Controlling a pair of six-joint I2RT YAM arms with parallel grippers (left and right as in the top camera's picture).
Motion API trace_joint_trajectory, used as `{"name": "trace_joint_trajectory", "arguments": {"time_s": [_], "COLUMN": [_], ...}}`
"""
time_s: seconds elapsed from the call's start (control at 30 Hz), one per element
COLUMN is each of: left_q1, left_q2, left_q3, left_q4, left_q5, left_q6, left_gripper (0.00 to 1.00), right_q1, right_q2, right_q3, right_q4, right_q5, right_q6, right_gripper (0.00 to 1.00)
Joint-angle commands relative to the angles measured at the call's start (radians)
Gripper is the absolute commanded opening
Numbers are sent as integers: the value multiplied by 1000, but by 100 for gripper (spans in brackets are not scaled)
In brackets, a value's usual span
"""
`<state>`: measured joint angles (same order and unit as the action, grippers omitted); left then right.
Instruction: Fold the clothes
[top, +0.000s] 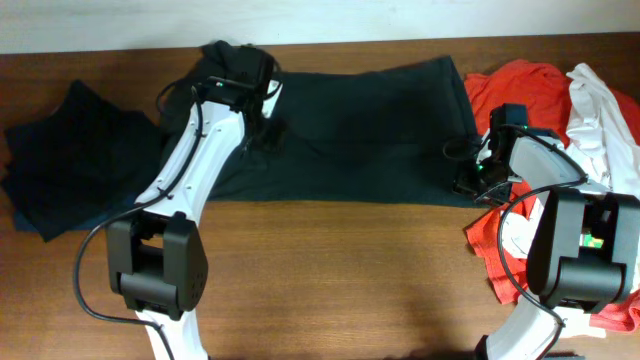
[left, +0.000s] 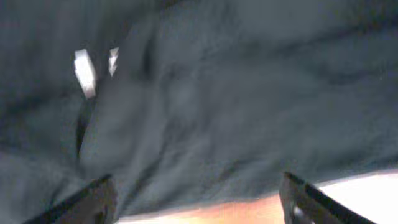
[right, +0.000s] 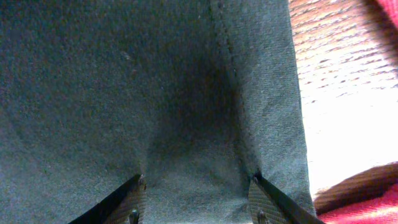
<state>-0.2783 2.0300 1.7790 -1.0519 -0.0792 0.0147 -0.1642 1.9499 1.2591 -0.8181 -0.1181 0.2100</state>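
The black T-shirt (top: 350, 130) lies spread across the far middle of the table, its top bunched at the back left. My left gripper (top: 262, 125) hovers over that bunched end. In the left wrist view the left gripper (left: 198, 177) stands wide open above the shirt (left: 236, 93), with a small white mark (left: 84, 71) on the cloth. My right gripper (top: 466, 172) is at the shirt's right edge. In the right wrist view the right gripper (right: 196, 178) has its jaws apart, the tips pressing into the shirt (right: 155, 93) near its stitched hem.
A dark navy pile (top: 75, 160) sits at the far left. Red clothes (top: 510, 85) and white clothes (top: 600, 120) are heaped at the right, around the right arm's base. Bare wooden table (top: 350, 270) runs along the front.
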Motion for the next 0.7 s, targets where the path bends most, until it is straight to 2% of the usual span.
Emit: {"name": "trace_joint_trajectory", "arguments": {"time_s": [0.0,0.1,0.2,0.4,0.53,0.6,0.67], "left_q1": [95,203,285,319,357,380,386], "left_q2": [9,10,13,16,16,16,11], "left_q3": [2,-14,-70,-311,-400,-413,-409], "left_q4": [-111,-142,-111,109,246,270,270], "left_q5": [-95,-62,42,64,55,79,133], "left_q6": [-138,-254,-253,-249,-250,-248,-207], "left_gripper": [84,84,84,81,81,80,79], "right_q1": [-6,-6,-6,-6,-6,-6,-6], "right_q2": [3,3,3,3,3,1,-18], "right_q3": [-8,-8,-8,-8,-8,-8,-5], "right_q4": [-3,-5,-10,-24,-31,-34,-39], "right_q5": [-2,-2,-2,-2,-2,-4,-5], "right_q6": [4,4,4,4,4,4,3], "right_gripper": [56,57,57,58,58,49,49]}}
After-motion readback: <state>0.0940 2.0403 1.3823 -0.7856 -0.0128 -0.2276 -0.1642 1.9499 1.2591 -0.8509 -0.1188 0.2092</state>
